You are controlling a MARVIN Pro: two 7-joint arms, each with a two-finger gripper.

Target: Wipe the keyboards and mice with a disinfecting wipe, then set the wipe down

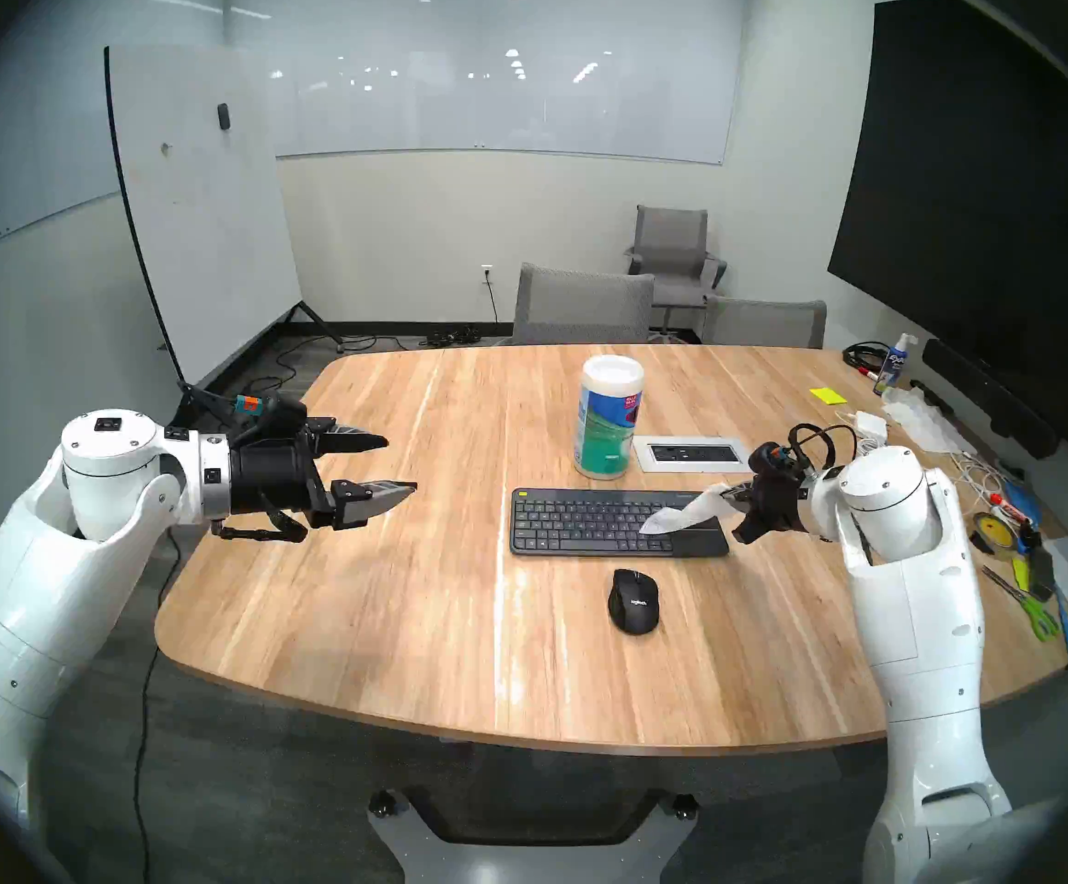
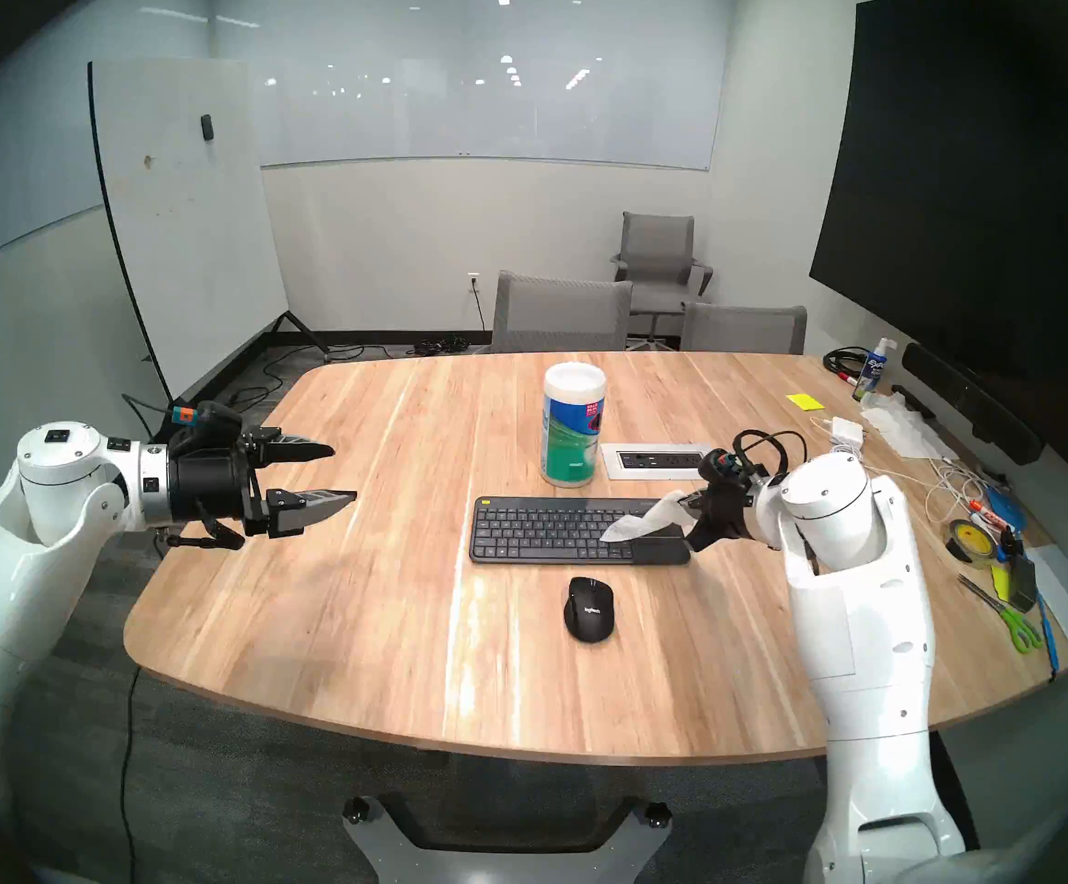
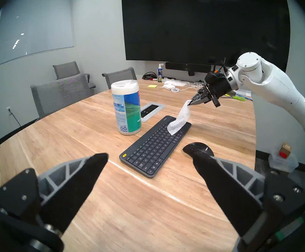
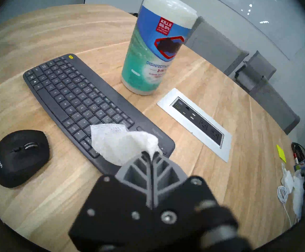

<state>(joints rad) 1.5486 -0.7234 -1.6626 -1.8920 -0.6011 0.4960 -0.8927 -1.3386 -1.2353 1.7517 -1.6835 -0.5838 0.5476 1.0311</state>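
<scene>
On the wooden table (image 1: 391, 608), my right gripper (image 4: 150, 155) pinches the wipe (image 4: 119, 144) over the keyboard (image 1: 589, 525)'s right end; I should press lower, then sweep left. My left gripper (image 1: 391, 468) gapes empty.

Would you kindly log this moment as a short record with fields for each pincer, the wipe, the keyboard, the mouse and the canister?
right pincer: shut on the disinfecting wipe
left pincer: open, holding nothing, above the table's left side
wipe contact: free end drapes onto the keys at the touchpad end of the Logitech keyboard
Logitech mouse: untouched, on the table nearer the robot than the keyboard
wipes canister: upright behind the keyboard
</scene>
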